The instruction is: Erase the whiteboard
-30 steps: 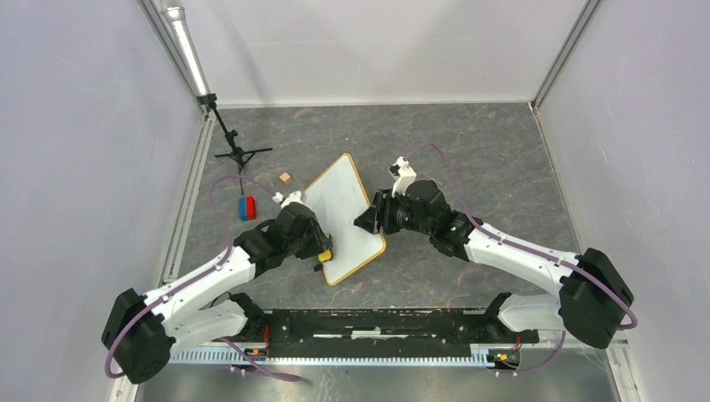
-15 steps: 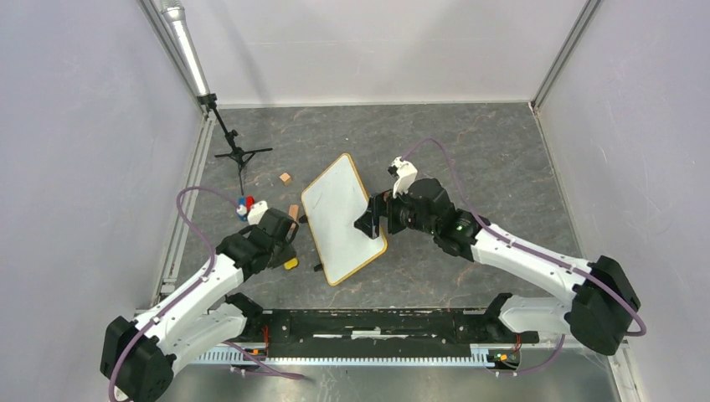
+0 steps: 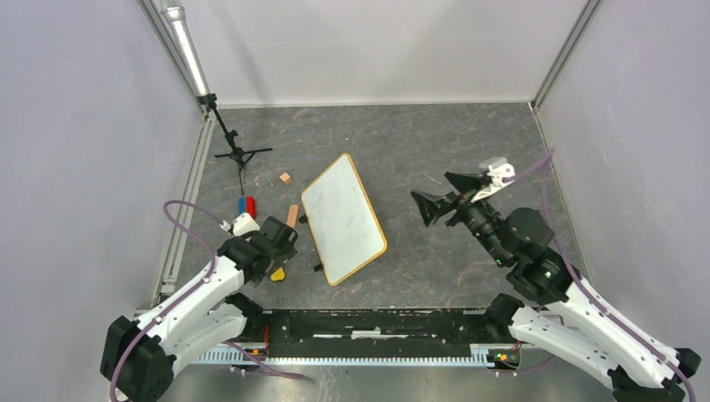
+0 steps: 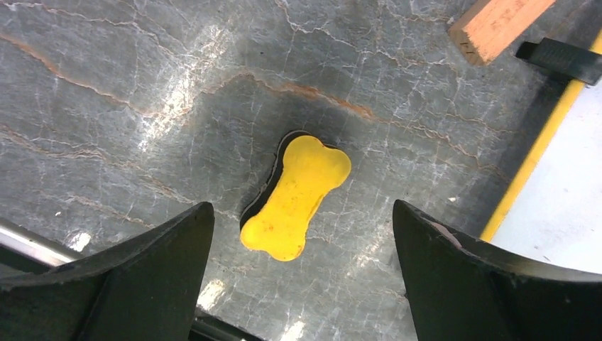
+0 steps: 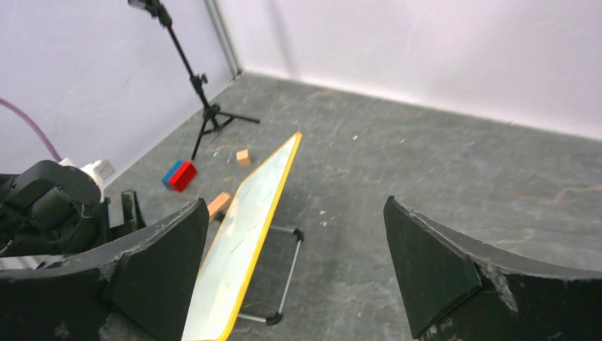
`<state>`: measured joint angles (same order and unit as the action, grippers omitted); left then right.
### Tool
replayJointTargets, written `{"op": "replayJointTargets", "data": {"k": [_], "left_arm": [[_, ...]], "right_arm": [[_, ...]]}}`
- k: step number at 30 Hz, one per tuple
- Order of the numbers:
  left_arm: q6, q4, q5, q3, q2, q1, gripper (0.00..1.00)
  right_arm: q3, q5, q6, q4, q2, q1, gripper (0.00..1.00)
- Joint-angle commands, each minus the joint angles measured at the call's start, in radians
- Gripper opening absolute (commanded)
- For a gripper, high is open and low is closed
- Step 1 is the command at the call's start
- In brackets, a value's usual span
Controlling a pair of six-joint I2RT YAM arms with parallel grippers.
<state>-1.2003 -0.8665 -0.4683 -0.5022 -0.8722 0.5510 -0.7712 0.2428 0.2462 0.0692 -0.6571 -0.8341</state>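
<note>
While both hands stand spread wide and hold nothing, the whiteboard lies slanted at the middle of the worktop, its face blank white, apparently tipped up on a thin wire leg. The left hand hovers over a yellow bone-shaped eraser lying off the board's left edge, near a wooden block. The right hand hangs raised, well apart from the board's right edge, with bare grey worktop between.
</note>
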Motion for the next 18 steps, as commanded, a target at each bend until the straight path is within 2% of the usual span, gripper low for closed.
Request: {"op": "replayJointTargets", "data": {"k": [1, 4, 11, 18], "left_arm": [[0.015, -0.043, -0.024, -0.133, 0.052, -0.006, 1.0], [0.152, 0.0, 0.023, -0.232, 0.116, -0.006, 1.0], [0.503, 0.228, 0.2, -0.442, 0.311, -0.006, 1.0], [0.709, 0.344, 0.336, -0.644, 0.335, -0.006, 1.0]], "right_arm": [[0.01, 0.085, -0.131, 0.04, 0.088, -0.002, 0.98], [0.002, 0.117, -0.172, 0.095, 0.158, -0.002, 0.98], [-0.009, 0.224, -0.233, 0.138, 0.302, -0.002, 0.98], [-0.038, 0.303, -0.293, 0.163, 0.412, -0.002, 0.98]]}}
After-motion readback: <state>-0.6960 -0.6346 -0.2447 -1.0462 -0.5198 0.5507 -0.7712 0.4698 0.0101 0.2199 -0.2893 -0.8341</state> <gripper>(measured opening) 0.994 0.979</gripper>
